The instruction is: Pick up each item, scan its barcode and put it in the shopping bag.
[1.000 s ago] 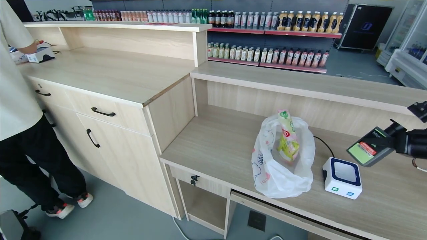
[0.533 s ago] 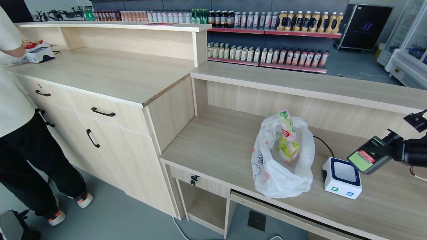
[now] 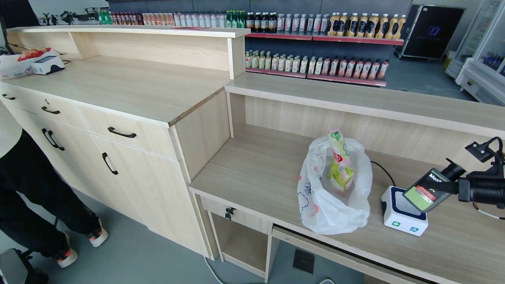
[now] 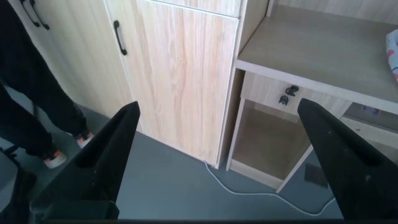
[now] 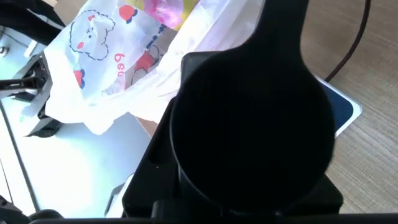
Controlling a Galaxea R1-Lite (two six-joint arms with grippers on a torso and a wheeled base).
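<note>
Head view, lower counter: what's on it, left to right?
shopping bag → scanner → green-labelled box, held above the scanner → right end effector, shut on the box.

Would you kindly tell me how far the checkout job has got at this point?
Done: one snack packet stands in the shopping bag. In hand: the right gripper holds a dark box with a green label over the scanner, so scanning seems under way. Left: that box is not yet in the bag.
</note>
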